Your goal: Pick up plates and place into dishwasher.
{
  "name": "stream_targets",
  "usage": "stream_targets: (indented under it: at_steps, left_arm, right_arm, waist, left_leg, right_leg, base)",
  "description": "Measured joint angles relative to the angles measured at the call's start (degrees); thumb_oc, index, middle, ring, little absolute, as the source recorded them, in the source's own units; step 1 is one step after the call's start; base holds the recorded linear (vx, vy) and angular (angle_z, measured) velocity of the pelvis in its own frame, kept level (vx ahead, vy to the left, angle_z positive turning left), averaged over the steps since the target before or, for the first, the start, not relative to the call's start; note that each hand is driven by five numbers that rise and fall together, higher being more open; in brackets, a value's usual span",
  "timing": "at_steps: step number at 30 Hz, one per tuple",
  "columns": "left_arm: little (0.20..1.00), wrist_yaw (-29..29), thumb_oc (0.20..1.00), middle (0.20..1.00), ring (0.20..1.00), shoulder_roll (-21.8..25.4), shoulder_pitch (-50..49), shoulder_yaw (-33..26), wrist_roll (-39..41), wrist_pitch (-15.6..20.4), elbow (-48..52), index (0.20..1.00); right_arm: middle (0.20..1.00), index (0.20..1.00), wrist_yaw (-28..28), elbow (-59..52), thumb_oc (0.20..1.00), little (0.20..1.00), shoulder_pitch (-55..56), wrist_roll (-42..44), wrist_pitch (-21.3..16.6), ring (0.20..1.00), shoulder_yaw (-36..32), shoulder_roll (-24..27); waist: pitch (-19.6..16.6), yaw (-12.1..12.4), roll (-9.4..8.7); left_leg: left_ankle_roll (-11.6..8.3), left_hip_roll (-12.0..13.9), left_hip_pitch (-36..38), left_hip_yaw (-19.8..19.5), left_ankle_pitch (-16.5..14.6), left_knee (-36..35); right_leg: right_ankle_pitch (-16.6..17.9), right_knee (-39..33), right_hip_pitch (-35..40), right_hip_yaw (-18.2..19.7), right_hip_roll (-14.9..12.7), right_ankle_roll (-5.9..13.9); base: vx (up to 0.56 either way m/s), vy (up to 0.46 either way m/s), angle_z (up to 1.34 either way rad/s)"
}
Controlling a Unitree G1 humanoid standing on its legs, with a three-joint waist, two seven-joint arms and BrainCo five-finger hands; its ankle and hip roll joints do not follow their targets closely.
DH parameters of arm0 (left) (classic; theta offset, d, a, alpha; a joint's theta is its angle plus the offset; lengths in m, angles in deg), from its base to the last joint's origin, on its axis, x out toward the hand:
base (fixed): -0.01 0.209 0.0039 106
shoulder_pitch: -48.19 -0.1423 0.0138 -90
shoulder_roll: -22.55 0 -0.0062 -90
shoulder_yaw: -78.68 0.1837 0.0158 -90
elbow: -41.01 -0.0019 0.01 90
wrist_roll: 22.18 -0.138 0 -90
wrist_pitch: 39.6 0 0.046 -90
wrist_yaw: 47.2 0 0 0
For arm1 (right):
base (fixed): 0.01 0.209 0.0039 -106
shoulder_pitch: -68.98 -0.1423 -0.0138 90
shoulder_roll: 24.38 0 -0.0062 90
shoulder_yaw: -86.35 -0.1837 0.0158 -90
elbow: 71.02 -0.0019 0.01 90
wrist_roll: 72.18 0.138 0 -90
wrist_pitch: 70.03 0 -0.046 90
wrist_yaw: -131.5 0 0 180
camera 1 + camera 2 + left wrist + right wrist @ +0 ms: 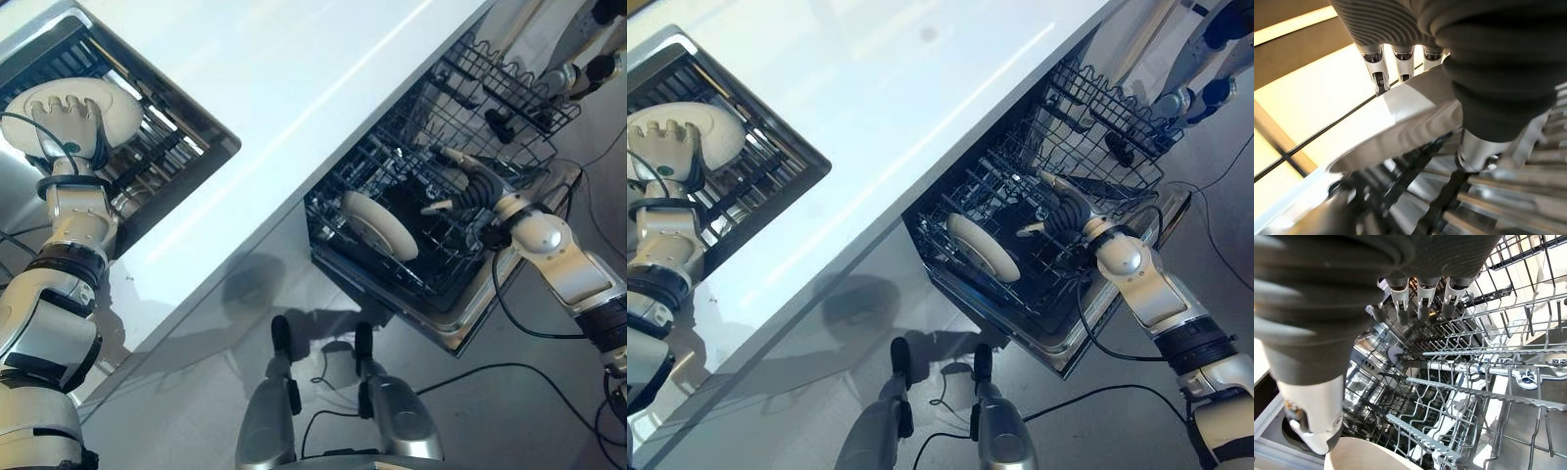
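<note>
Two plates: one (377, 225) stands upright in the dishwasher rack (460, 284), with the right hand (468, 186) beside it, fingers relaxed and empty. The left hand (71, 122) clasps the other plate (122, 110) in the sink rack (162, 157); lift it straight, clear of the wires.

The plate (377, 225) in the dishwasher rack (431, 157) looks like smooth, glossy cream ceramic, and the rack is thin dark coated wire. The counter (284, 88) is a smooth white surface with a soft sheen (light streaks run across it). The sink rack (157, 147) shows shiny metal bars.
</note>
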Motion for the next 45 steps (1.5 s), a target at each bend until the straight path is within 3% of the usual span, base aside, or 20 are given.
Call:
stream_targets:
  at_steps: [10, 18, 23, 34, 45]
  left_arm:
    - [0.200, 10.3, 0.200, 0.200, 0.200, 2.5, -0.4, -0.1, 6.0, 10.7, -2.2, 0.200]
    - [0.200, 16.1, 0.200, 0.200, 0.200, 6.3, -2.8, -0.6, 9.1, 15.9, -0.5, 0.200]
    - [0.200, 20.0, 0.200, 0.200, 0.200, 7.2, -7.2, -6.2, 14.8, 18.5, 3.1, 0.200]
    - [0.200, 19.9, 0.200, 0.200, 0.200, 7.4, -12.0, -14.3, 24.6, 19.5, 6.2, 0.200]
    - [0.200, 18.8, 0.200, 0.200, 0.200, 7.4, -14.5, -18.6, 26.9, 25.0, 6.7, 0.200]
  right_arm:
    - [1.000, 1.000, 0.0, 0.0, 1.000, 1.000, 0.1, -0.8, 0.1, 1.000, -0.3, 0.0]
    - [1.000, 1.000, -0.6, -0.4, 1.000, 1.000, 1.3, -1.1, 0.0, 1.000, -3.0, 0.0]
    - [1.000, 1.000, -0.6, -2.1, 1.000, 1.000, 4.1, -1.2, -0.1, 1.000, -5.6, 0.0]
    - [1.000, 1.000, -1.0, -3.8, 1.000, 1.000, 6.8, -1.3, -0.1, 1.000, -7.8, 0.0]
    - [1.000, 1.000, -1.2, -5.7, 1.000, 1.000, 7.9, -1.2, -0.1, 1.000, -9.0, 0.0]
  waist:
    - [0.0, 0.4, 0.02]
    - [0.2, 0.7, -0.09]
    - [0.2, 0.9, -0.11]
    - [0.3, 0.8, 0.18]
    - [0.3, 0.8, 0.41]
  left_leg:
    - [0.11, -0.2, 0.3, 0.0, 0.1, 0.0]
    - [0.36, -0.2, 1.7, -0.1, 0.3, 0.0]
    - [0.18, -0.3, 2.6, -0.3, 0.1, 0.0]
    - [-0.16, -0.3, 3.7, -0.5, -0.2, 0.0]
    - [-0.19, -0.3, 4.7, -0.5, -0.2, 0.0]
  right_leg:
    - [0.0, 0.0, 0.3, 0.0, -0.2, -0.01]
    - [-0.1, -0.1, 1.8, -0.1, -0.2, -0.12]
    - [-0.3, -0.1, 2.8, -0.2, -0.2, -0.15]
    - [-0.5, -0.1, 3.9, -0.3, -0.2, -0.24]
    - [-0.5, -0.1, 5.0, -0.2, -0.2, -0.29]
  base:
    - [0.02, 0.001, 0.00]
    - [0.01, -0.005, 0.00]
    - [0.04, -0.004, 0.02]
    - [0.01, 0.000, 0.01]
    - [0.00, 0.000, 0.00]
